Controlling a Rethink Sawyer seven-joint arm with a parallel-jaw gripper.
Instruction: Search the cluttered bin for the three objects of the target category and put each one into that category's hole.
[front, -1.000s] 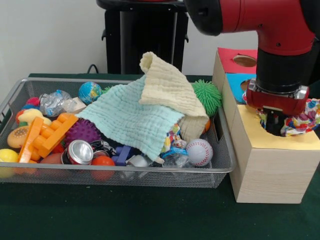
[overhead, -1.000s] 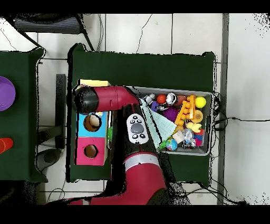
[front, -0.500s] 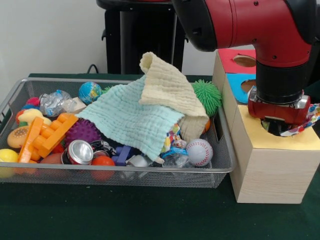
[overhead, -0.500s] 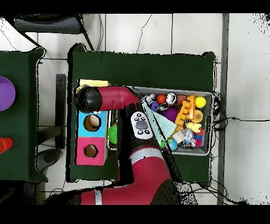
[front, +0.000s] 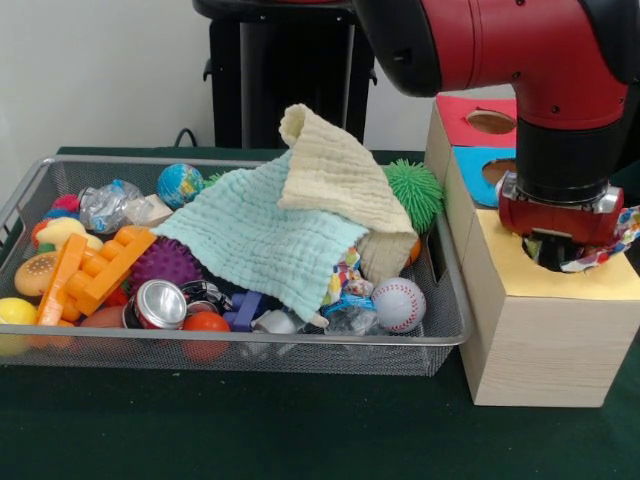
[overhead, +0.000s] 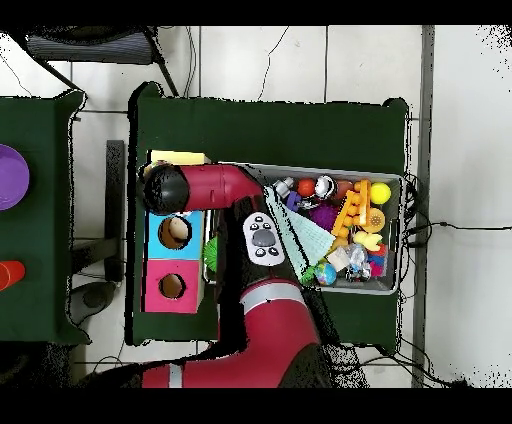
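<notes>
Near right on green tabletop (front: 250, 430): wooden box (front: 545, 335), yellow-topped hole. Pincer (front: 553, 250) sunk in that hole, spread or pinched impossible to tell. Crinkly colourful wrapper (front: 600, 245) at hole rim, just beside pincer; probably light, soft, slippery — best pinched at bunched middle. Left, farther: cluttered mesh bin (front: 60, 175).

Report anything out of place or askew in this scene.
A colourful crinkled wrapper sticks out of the yellow hole under the gripper, not fully inside. In the bin, two cloths lie draped over the clutter, hiding items.
</notes>
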